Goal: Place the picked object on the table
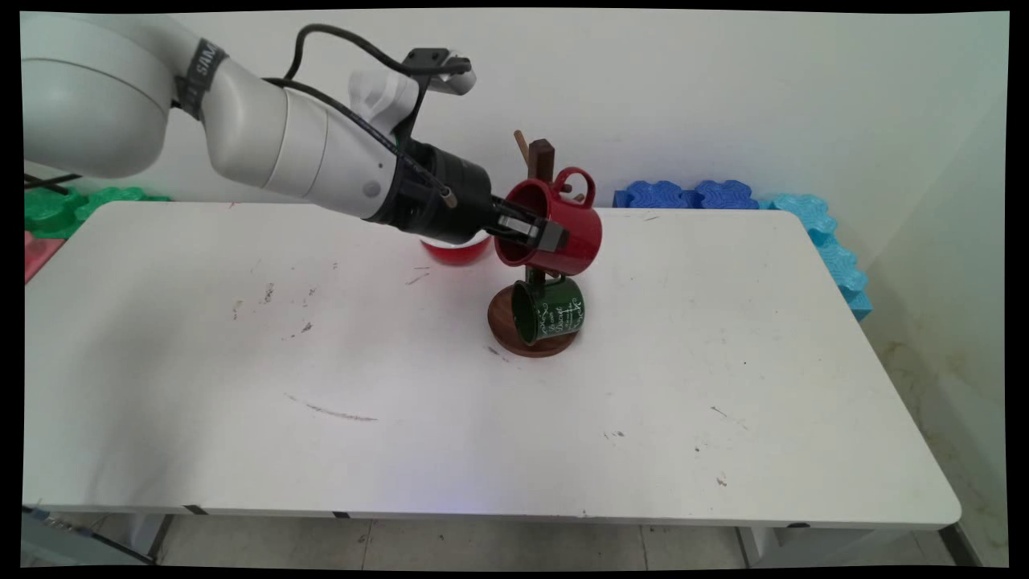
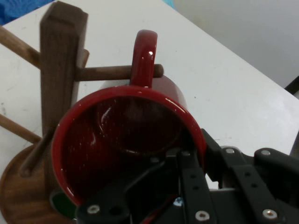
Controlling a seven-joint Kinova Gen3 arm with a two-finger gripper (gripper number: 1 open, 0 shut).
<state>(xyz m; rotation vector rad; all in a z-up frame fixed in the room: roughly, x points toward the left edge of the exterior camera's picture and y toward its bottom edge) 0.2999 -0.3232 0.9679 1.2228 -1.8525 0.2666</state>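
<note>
Nearest you, the desk [image 1: 482, 450] front is bare white with scuff marks. Further in, a green mug [image 1: 551, 312] hangs low on the wooden mug tree [image 1: 540, 165], mouth toward the left, just above the tree's round base [image 1: 514, 342].

Above it you have the claw [image 1: 540, 235] clamped on the red mug [image 1: 563, 229]: one finger inside the mouth, the other outside, pinching the rim wall. The red mug lies on its side, long axis roughly level, mouth toward the arm at left, bottom toward the right. Its handle [image 2: 142, 56] points up and, in the hand view, is threaded over a peg [image 2: 110, 72] of the tree.

Handling, as a judgement: glazed ceramic look, so stiff, fairly heavy, slick, chips if knocked on the post. The rim pinch is the hold you have; the handle is taken by the peg.

Behind the arm a red bowl-like thing [image 1: 457, 252] sits on the desk, mostly hidden. Farthest, blue foam pieces [image 1: 691, 195] line the wall.
</note>
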